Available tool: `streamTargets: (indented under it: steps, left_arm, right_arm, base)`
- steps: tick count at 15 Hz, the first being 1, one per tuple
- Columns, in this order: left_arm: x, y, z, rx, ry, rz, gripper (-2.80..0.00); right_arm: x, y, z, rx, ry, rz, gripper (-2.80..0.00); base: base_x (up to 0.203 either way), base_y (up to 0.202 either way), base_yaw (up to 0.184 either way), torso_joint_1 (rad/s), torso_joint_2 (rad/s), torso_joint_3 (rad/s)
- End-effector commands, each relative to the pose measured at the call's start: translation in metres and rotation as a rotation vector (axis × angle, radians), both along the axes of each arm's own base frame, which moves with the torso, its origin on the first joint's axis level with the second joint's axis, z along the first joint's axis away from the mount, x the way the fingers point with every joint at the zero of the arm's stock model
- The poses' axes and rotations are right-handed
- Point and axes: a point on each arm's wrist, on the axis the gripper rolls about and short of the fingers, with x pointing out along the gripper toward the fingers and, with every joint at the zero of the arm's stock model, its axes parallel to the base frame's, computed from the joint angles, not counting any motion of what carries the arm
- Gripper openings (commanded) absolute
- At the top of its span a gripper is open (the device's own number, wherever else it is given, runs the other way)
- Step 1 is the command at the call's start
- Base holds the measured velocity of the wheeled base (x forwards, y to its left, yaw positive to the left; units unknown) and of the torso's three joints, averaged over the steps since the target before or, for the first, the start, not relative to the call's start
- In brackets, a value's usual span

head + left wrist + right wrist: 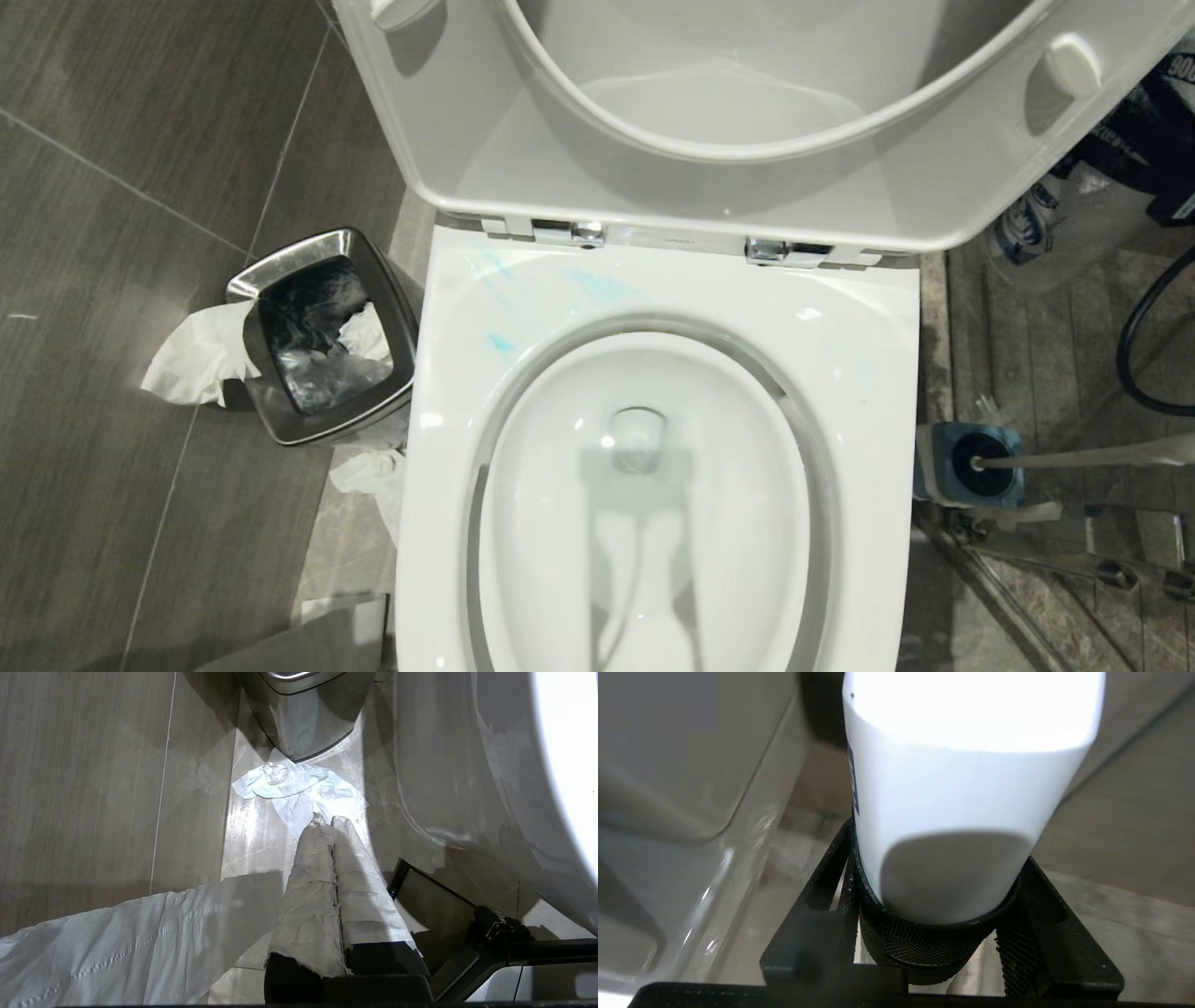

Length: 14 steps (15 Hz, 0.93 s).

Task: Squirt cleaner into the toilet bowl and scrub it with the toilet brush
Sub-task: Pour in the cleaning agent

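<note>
Right gripper (941,933) clamped around a white cylindrical bottle (962,812), beside the toilet's outer wall. Left gripper (327,823), paper-wrapped fingers pressed together, hangs low over the floor (112,187) by a crumpled tissue (299,788). Toilet bowl (644,523) open before me, lid (653,112) raised; teal cleaner (499,343) smeared on the rim's far left part. Steel bin (322,336) on the floor left of the toilet. Toilet brush (1074,459) at the toilet's right, head seated in its blue holder (971,462), handle leaning away from the bowl.

Overhead light; shadow crosses the toilet bowl (653,523).
</note>
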Motion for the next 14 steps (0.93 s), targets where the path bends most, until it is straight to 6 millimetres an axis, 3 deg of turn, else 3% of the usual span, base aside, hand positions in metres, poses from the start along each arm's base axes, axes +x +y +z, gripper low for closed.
streamTargets:
  steps: [1,7,14]
  left_arm:
    - [0.0,0.0,-0.001,0.0,0.004,0.001,-2.8]
    - [0.0,0.0,0.0,0.0,0.003,0.001,-2.8]
    - [0.0,0.0,-0.001,0.0,0.004,0.0,-2.8]
  right_arm:
    - [-0.019,0.002,0.006,-0.003,-0.037,-0.005,-2.8]
    - [-0.09,0.011,0.004,-0.004,-0.03,0.001,-2.8]
    - [-0.173,0.021,-0.016,0.005,0.033,0.007,-2.8]
  base:
    - [0.0,0.0,0.0,0.0,0.0,0.0]
    - [0.0,0.0,0.0,0.0,0.0,0.0]
    - [0.0,0.0,0.0,0.0,0.0,0.0]
